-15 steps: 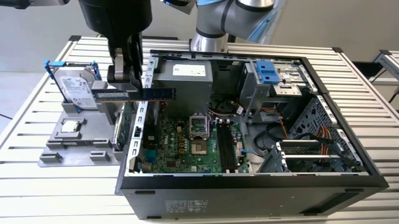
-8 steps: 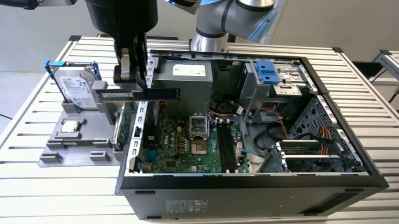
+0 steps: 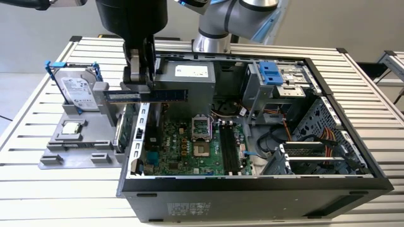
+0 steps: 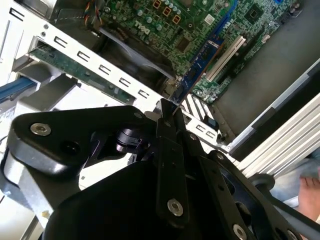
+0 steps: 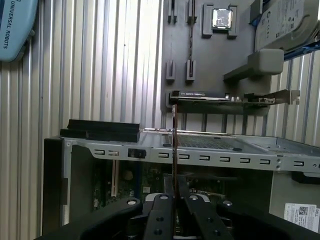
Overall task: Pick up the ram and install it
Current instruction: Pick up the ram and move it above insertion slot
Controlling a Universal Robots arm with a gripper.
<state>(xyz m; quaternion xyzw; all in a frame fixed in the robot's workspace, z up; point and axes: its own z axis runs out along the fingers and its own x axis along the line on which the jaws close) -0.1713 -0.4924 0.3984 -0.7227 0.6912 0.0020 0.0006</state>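
My gripper (image 3: 137, 89) is shut on the ram (image 3: 158, 95), a long narrow dark stick held level above the open computer case's wall on the exterior view's left. One end of the ram juts over the case interior and the other over the grey fixture. In the first wrist view the ram (image 4: 200, 65) (image 5: 174, 145) appears edge-on, running out from between the fingertips (image 4: 167, 112) (image 5: 174, 192). The green motherboard (image 3: 183, 146) lies below in the case, and its long dark memory slots (image 3: 228, 149) sit farther to the exterior view's right.
The open computer case (image 3: 252, 182) stands on a slatted metal table (image 3: 38, 189). To its left a grey fixture (image 3: 69, 151) holds a hard drive (image 3: 79, 92), a processor chip (image 3: 73, 126) and an expansion card (image 5: 220, 97). A power supply (image 3: 189, 78) and drive cage (image 3: 277, 78) fill the case's back.
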